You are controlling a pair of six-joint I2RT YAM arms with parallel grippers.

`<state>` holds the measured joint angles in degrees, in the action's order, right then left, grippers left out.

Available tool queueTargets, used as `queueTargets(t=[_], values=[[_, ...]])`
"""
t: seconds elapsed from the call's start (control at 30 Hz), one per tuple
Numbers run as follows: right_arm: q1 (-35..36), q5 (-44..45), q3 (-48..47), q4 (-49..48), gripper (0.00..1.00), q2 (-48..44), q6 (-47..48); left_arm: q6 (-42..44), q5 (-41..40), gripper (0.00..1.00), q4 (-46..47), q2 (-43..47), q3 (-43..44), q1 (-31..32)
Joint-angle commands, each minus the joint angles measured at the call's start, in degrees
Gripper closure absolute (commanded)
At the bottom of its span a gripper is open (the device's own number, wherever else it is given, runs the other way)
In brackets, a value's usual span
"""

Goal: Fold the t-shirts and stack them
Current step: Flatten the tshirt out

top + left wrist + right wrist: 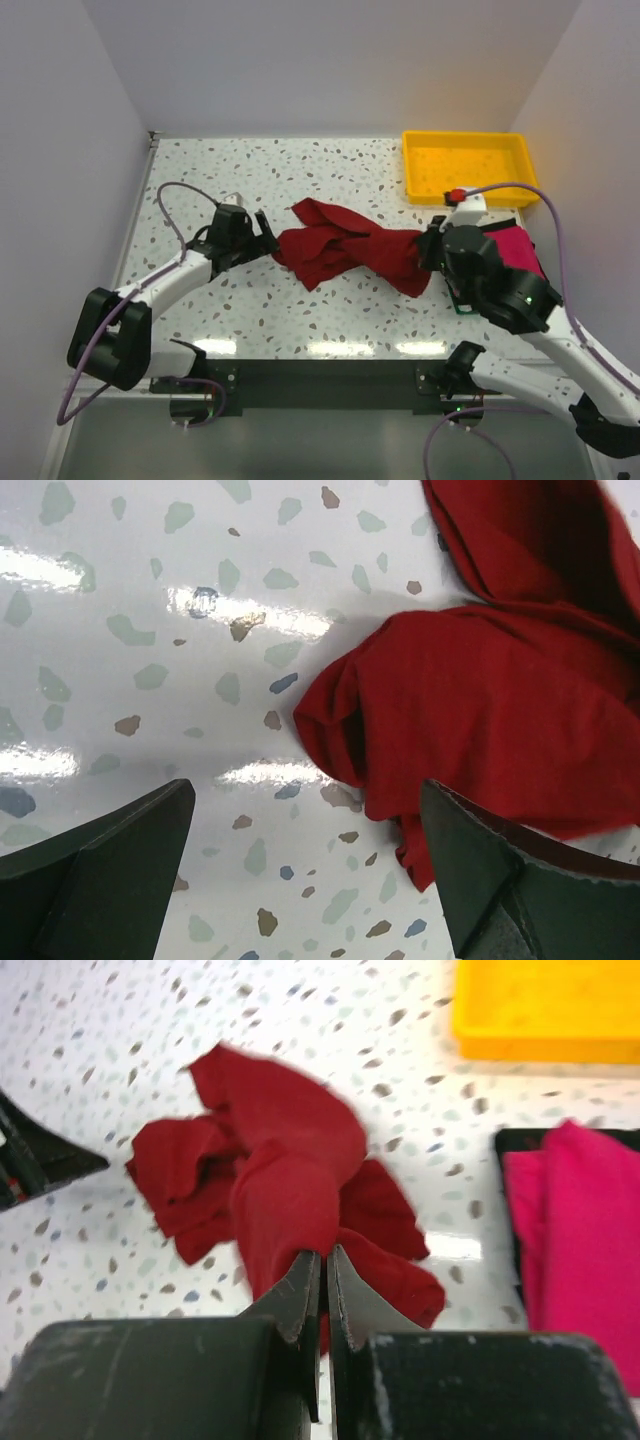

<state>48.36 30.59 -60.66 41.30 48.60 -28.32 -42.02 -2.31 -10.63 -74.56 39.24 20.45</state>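
From above, the maroon t-shirt [350, 252] lies bunched between the left gripper [265, 238] and the right gripper [432, 250]. Left wrist: fingers spread wide, cloth edge just ahead, seemingly poised to grab a corner. Right wrist: jaws clenched on a maroon fold, probably to pull it flat

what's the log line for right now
left hand open at red shirt edge | right hand shut on red shirt | pink shirt untouched

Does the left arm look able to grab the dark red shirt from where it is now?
Probably yes. The left gripper is open at the near edge of the maroon shirt, with nothing lying between them.
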Motion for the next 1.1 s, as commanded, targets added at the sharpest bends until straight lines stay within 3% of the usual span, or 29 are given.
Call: queueTargets(t=[0.0, 0.1, 0.4, 0.47, 0.67, 0.73, 1.07], values=[[-0.11, 13.85, -2.70, 14.22, 1.00, -3.50, -2.09, 1.94, 1.51, 0.00, 4.13, -3.03, 4.17, -0.06], [-0.11, 20.27, -3.41, 18.89, 1.00, -6.05, -5.34, 2.64, 2.04, 0.00, 5.18, -6.46, 6.89, -0.06], [-0.19, 12.14, 2.74, 10.58, 1.00, -0.28, -1.39, 5.45, 14.34, 0.01, 9.66, -18.33, 15.77, 1.26], [-0.11, 9.50, 4.85, 8.89, 1.00, 1.05, -0.60, 9.73, 14.26, 0.01, 11.93, -22.00, 19.45, 3.18], [-0.81, 7.12, 6.70, 5.11, 1.00, 3.52, 0.19, 18.45, 11.45, 0.00, 3.70, -37.19, 36.84, 6.88], [-1.33, 6.15, 6.96, 4.49, 1.00, 4.13, 0.54, 18.29, 11.45, 0.00, -0.87, -40.56, 42.81, 7.85], [-3.80, 2.55, 10.21, 1.42, 1.00, 5.19, 1.33, 11.89, 6.71, 0.04, -4.39, -50.31, 51.63, 11.98]])
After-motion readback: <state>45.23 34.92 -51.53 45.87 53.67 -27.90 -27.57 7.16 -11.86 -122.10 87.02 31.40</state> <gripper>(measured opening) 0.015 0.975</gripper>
